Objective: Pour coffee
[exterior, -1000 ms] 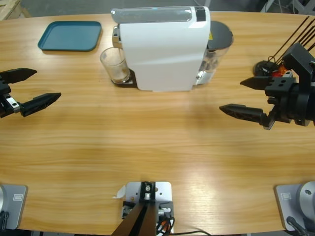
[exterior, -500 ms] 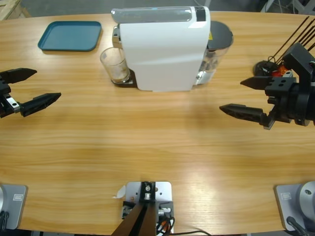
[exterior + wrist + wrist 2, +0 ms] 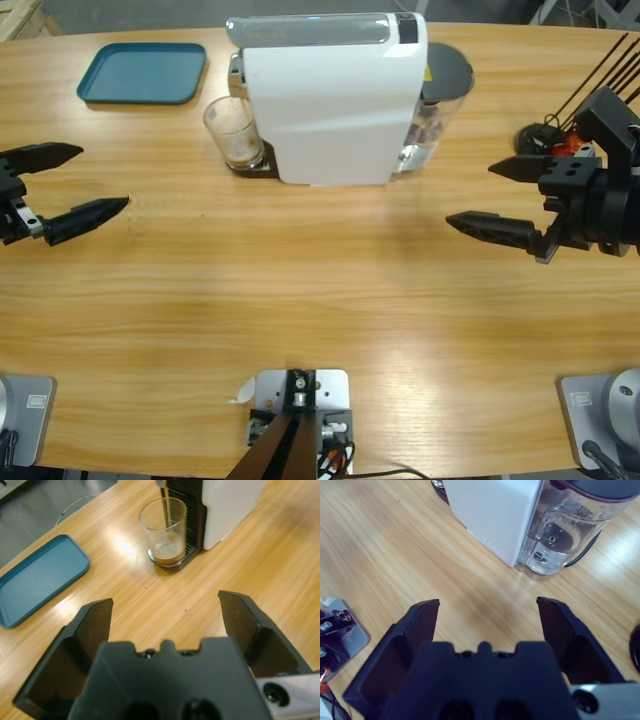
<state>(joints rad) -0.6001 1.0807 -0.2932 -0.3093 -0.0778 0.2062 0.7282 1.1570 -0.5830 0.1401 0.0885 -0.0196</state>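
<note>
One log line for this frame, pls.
left gripper open, empty, facing glass | right gripper open, empty | coffee thin layer in glass under machine spout | tray bare

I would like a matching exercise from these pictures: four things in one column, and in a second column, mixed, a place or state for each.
Things:
1. clear drinking glass
2. flat teal tray
3. transparent water tank
4. left gripper

Places or states:
A. at the back of the white coffee machine
B. open, holding nothing
C. under the spout, a thin brown layer of coffee inside
D. lying near the table's far edge

Pairs: 1-C, 2-D, 3-A, 4-B
</note>
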